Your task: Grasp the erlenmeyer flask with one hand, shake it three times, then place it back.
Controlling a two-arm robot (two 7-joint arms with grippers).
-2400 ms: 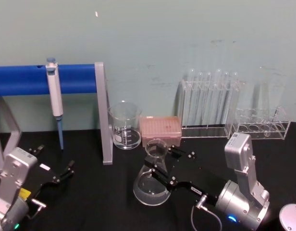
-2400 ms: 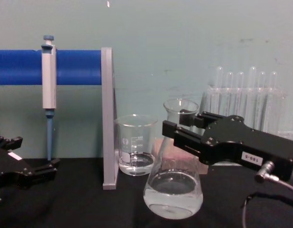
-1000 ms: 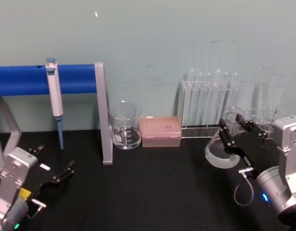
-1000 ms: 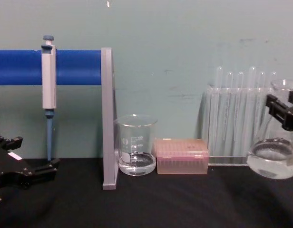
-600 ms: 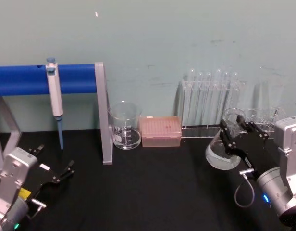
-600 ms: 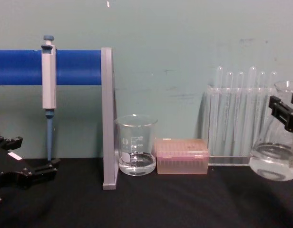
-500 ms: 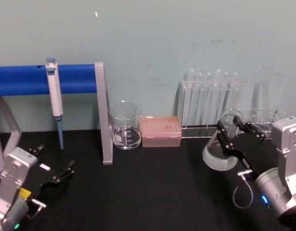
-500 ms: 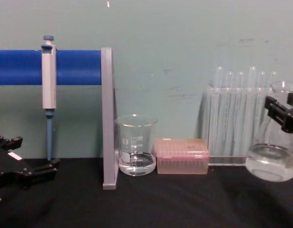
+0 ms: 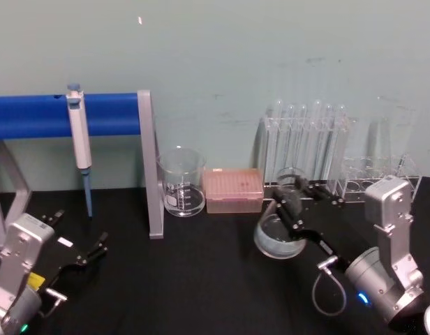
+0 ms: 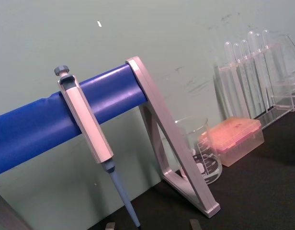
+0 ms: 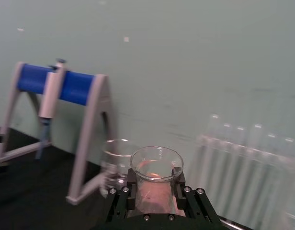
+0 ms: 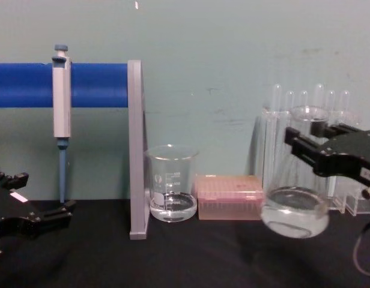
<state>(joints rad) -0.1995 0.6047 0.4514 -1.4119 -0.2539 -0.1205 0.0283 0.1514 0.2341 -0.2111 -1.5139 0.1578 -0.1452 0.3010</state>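
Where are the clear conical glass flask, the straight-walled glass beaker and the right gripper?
Clear conical glass flask [image 12: 294, 216], chest view, wide base.
Straight-walled glass beaker [image 12: 171, 183], chest view, front wall.
Right gripper [image 12: 305, 133], chest view, between fingertips.

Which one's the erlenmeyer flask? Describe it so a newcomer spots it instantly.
Start at the clear test-tube rack on the right; just in front of it, right of the pink tip box, the right pincer holds the erlenmeyer flask by its neck above the black table. Unlike the straight-walled beaker, it is conical, with a wide base and narrow neck.
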